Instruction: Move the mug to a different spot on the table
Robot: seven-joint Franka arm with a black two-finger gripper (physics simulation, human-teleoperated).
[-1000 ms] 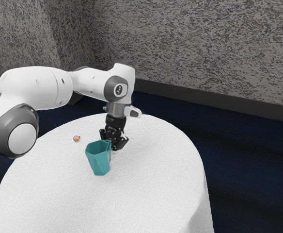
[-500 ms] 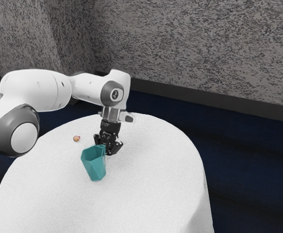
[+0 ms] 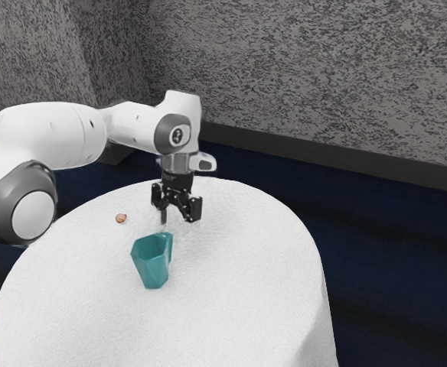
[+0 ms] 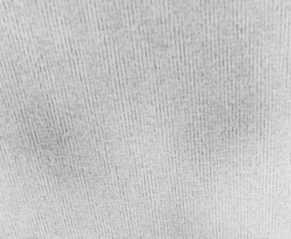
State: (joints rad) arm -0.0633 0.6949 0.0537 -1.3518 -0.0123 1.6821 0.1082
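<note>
- The tool point(image 3: 177, 216) is released, its fingers spread and holding nothing.
- It hangs just above the worktop point(image 3: 239, 290), a little behind the mug point(image 3: 152, 261) and apart from it.
- The teal mug stands mouth up near the middle of the round white worktop.
- A small orange bead point(image 3: 119, 218) lies toward the exterior view's left, well apart from the mug.
- The wrist view looks down on the worktop's ribbed white cloth point(image 4: 145, 119).

white arm point(image 3: 63, 145), grey joints, apparently black gripper point(image 3: 176, 208).
</note>
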